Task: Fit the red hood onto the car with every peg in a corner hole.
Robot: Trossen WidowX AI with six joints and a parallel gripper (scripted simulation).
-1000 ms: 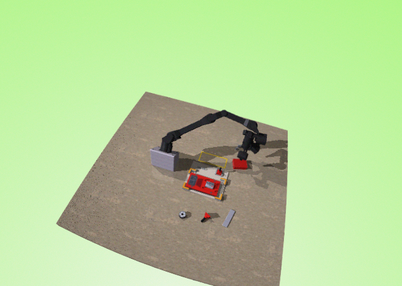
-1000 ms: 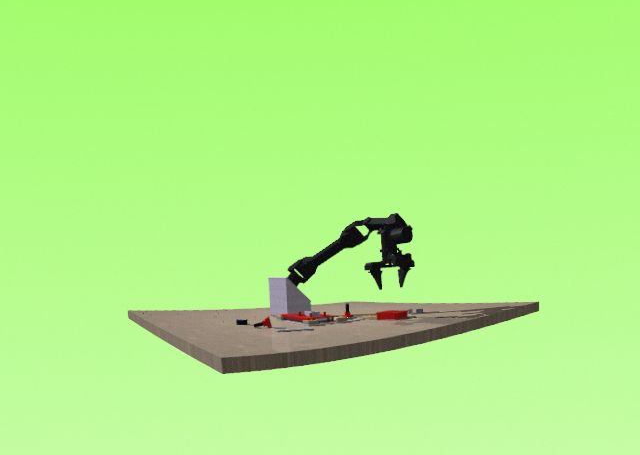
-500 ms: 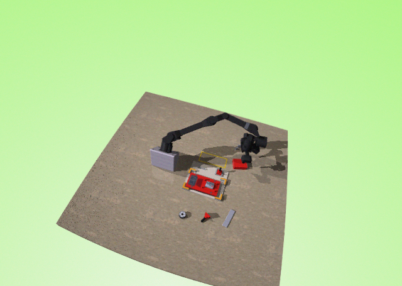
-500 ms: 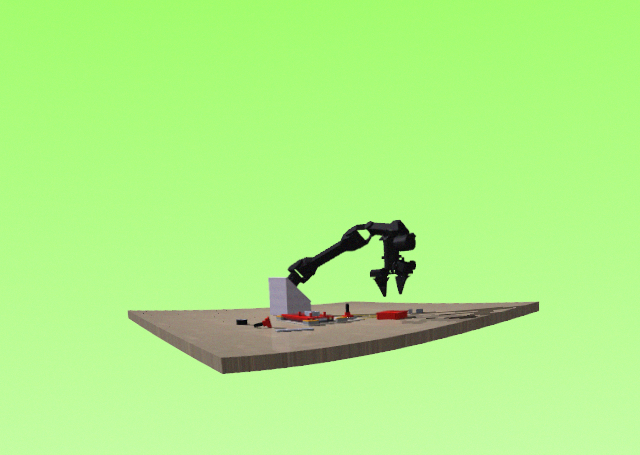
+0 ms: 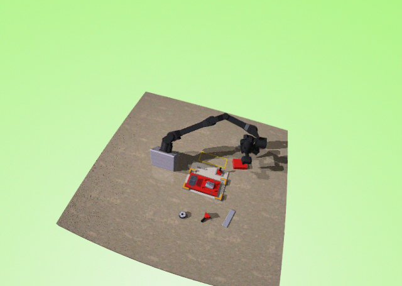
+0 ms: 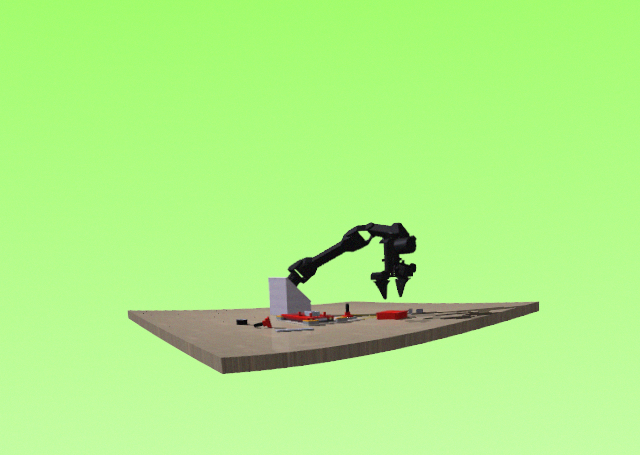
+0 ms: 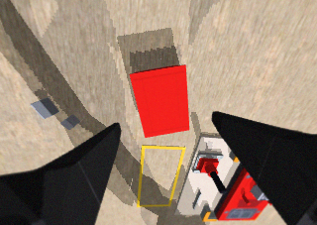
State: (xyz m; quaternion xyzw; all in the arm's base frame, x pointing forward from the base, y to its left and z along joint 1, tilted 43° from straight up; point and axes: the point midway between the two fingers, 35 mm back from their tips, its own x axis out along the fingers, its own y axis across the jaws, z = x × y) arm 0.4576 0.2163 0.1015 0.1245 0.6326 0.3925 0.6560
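Observation:
The red hood (image 5: 238, 164) (image 6: 391, 314) (image 7: 160, 101) lies roof up on the table, to the right of the jig in the top view. My gripper (image 6: 392, 296) (image 7: 166, 121) is open and empty, pointing down above the table near the hood, with clear height between its tips and the hood. In the wrist view the hood shows between and beyond the fingertips, slightly turned. The red chassis (image 5: 200, 182) (image 6: 297, 316) sits in the jig with the grey engine block (image 5: 210, 184) on it. The pegs are too small to make out, and the hood's holes cannot be made out.
A red piece with a black stalk (image 5: 218, 171) (image 6: 347, 310) (image 7: 209, 167) stands beside the chassis. A yellow outline (image 5: 214, 155) (image 7: 141, 176) lies near the jig. A wheel (image 5: 182, 214), a red-and-black part (image 5: 206, 215) and a grey bar (image 5: 228, 218) lie in front. Small grey blocks (image 7: 45, 107) lie beyond the hood.

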